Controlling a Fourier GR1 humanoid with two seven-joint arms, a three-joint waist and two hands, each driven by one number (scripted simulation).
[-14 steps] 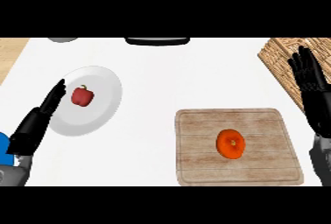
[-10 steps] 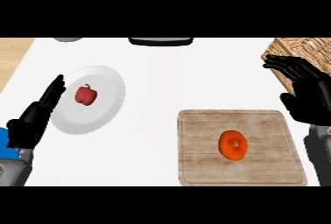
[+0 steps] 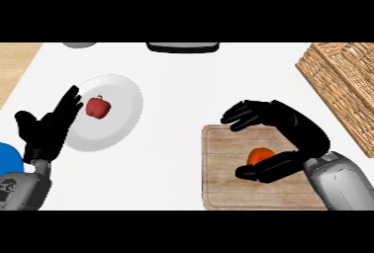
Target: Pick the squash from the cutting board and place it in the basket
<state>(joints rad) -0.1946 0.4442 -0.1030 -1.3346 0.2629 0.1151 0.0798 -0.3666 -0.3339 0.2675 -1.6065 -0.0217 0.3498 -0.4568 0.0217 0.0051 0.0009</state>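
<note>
the right hand (image 3: 281, 133) arches over the cutting board (image 3: 226, 185), fingers (image 3: 245, 114) curved out past the board's far edge and thumb (image 3: 266, 169) tucked low on the near side. the squash (image 3: 259, 155) sits on the board inside that arch, just ahead of the thumb; the hand is curled around it but whether it touches cannot be told. only an orange patch of the squash shows, so its long axis cannot be read.

to the right of the hand and farther back, the basket (image 3: 343, 89) runs along the counter's right edge, with bare white counter (image 3: 190, 89) between them. left of the hand the counter lies open as far as the plate (image 3: 120, 116) holding a red pepper (image 3: 98, 106).

the left hand (image 3: 50, 129) rests relaxed, fingers straight, at the plate's left rim. a dark object (image 3: 182, 47) and a grey object (image 3: 79, 45) sit at the far edge.
</note>
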